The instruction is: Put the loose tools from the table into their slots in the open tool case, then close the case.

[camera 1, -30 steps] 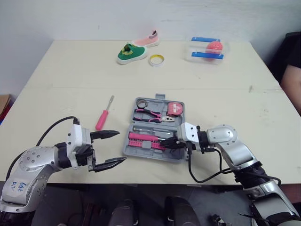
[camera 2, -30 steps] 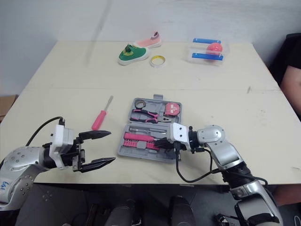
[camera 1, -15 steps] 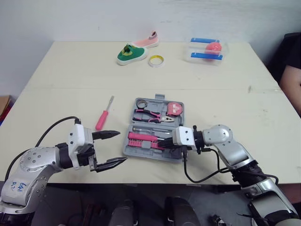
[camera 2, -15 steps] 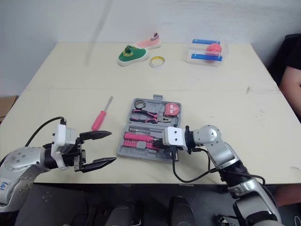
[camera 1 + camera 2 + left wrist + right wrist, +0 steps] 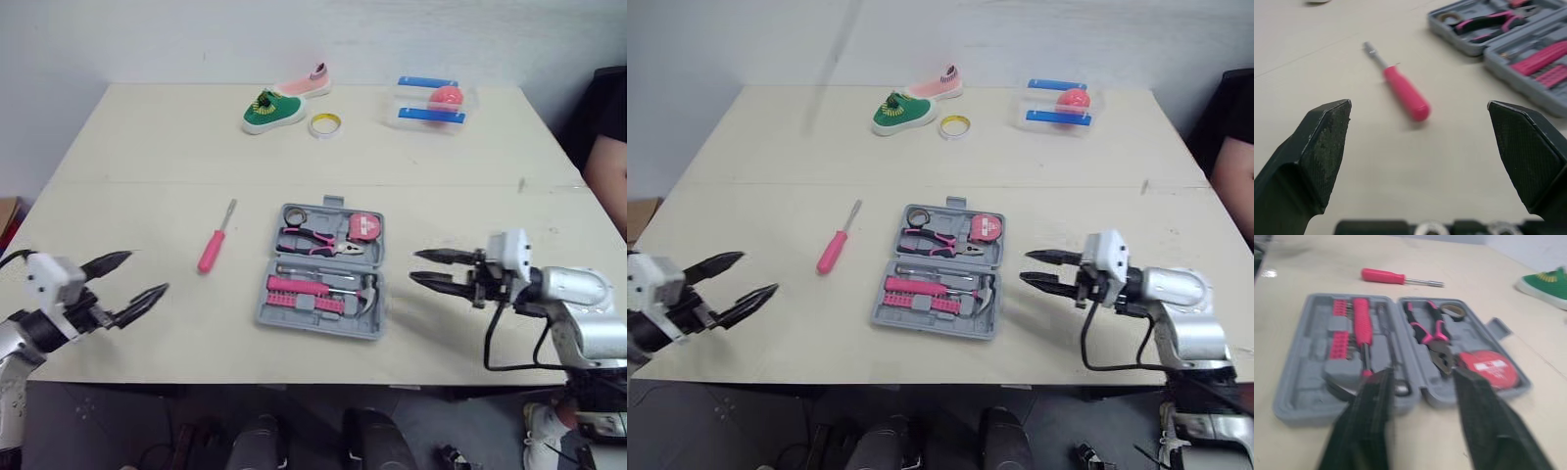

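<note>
Left gripper (image 5: 147,273) low at the near left table (image 5: 147,176) edge, fingers spread wide, nothing in them; right gripper (image 5: 414,266) near right, just beside the tool case (image 5: 265,304), fingers apart, empty too. Case lies open flat between the two, hammer (image 5: 367,294), bits, pliers (image 5: 312,240) and tape measure (image 5: 364,226) already seated. Only loose tool seen is the pink screwdriver (image 5: 216,240), flat on the table just left of the case, closer to the left gripper. Likely light and rigid, round handle could roll or slip, so pinch across the middle of the pink handle, not the thin metal shaft. Case looks like stiff light plastic, may slide when a half is folded over, so brace one half and push the other's outer edge. Far side: green shoe (image 5: 272,109), pink shoe (image 5: 306,82), tape roll (image 5: 325,123), clear box (image 5: 431,103), well apart from the work
</note>
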